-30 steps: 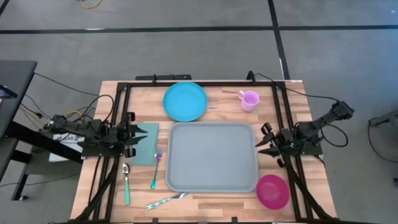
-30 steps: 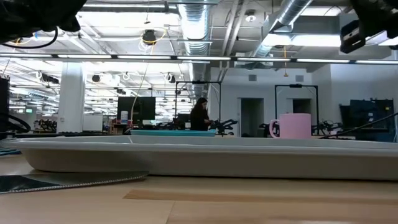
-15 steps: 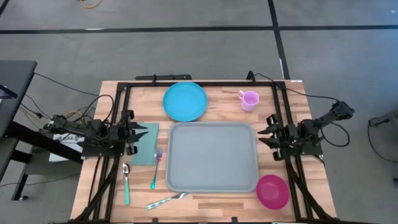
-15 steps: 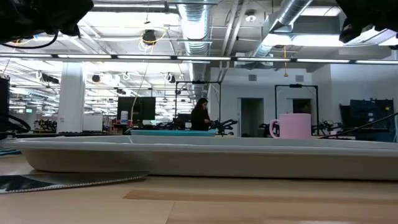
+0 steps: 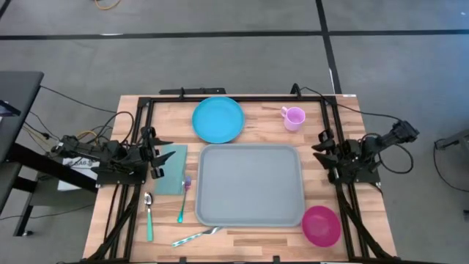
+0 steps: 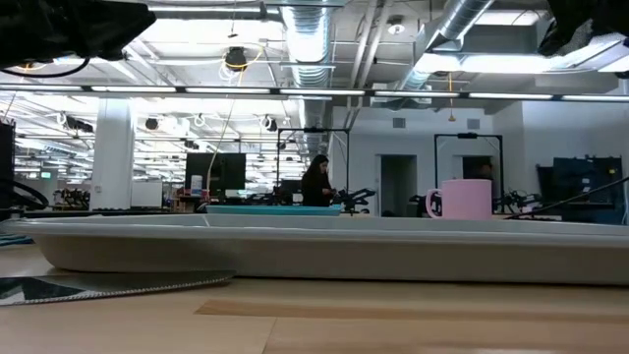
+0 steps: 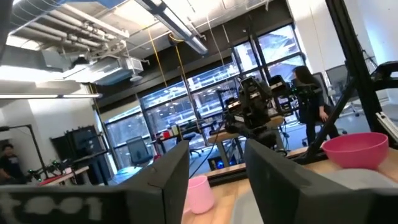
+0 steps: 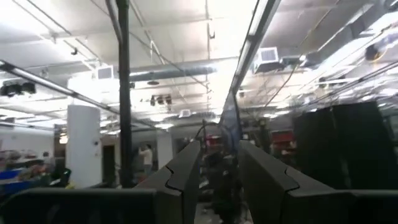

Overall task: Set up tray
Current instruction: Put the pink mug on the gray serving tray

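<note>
The grey-blue tray (image 5: 249, 185) lies flat in the middle of the table; in the low view its rim (image 6: 324, 258) runs across the picture. My left gripper (image 5: 161, 152) hovers over the teal napkin (image 5: 170, 170) just left of the tray. It is open with nothing between its fingers (image 7: 177, 168). My right gripper (image 5: 318, 149) hovers off the tray's far right corner. It is tipped upward and open, with nothing in the gap (image 8: 219, 149).
A round blue plate (image 5: 218, 119) and a pink cup (image 5: 293, 117) stand beyond the tray. A magenta bowl (image 5: 321, 225) sits at its near right corner. A spoon (image 5: 149, 215), a fork (image 5: 182, 199) and a knife (image 5: 196, 236) lie near its near left side.
My right gripper has drawn back from the tray's right rim toward the far right and risen, tipping upward. My left gripper has moved slightly toward the table's far edge. The tray and the other things have stayed where they were.
</note>
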Motion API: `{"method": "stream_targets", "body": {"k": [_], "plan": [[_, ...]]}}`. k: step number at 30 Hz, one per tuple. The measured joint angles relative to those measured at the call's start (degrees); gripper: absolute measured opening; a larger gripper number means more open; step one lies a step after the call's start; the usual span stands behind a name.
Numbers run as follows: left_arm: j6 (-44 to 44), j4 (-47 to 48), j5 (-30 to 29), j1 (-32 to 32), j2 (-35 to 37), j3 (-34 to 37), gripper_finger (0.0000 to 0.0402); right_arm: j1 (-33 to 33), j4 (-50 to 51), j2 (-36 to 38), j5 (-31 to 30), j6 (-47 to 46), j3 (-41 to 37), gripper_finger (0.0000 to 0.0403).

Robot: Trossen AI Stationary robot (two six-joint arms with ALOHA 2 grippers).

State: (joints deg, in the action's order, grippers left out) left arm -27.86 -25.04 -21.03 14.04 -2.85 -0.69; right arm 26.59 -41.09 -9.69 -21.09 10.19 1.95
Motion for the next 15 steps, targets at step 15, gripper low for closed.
{"method": "stream_targets", "body": {"k": [15], "plan": [[9.2, 3.6, -12.2, 0.0, -0.3, -6.2, 0.0152, -2.8, 4.3, 0.0, 0.0, -5.4, 0.0, 0.0102]]}}
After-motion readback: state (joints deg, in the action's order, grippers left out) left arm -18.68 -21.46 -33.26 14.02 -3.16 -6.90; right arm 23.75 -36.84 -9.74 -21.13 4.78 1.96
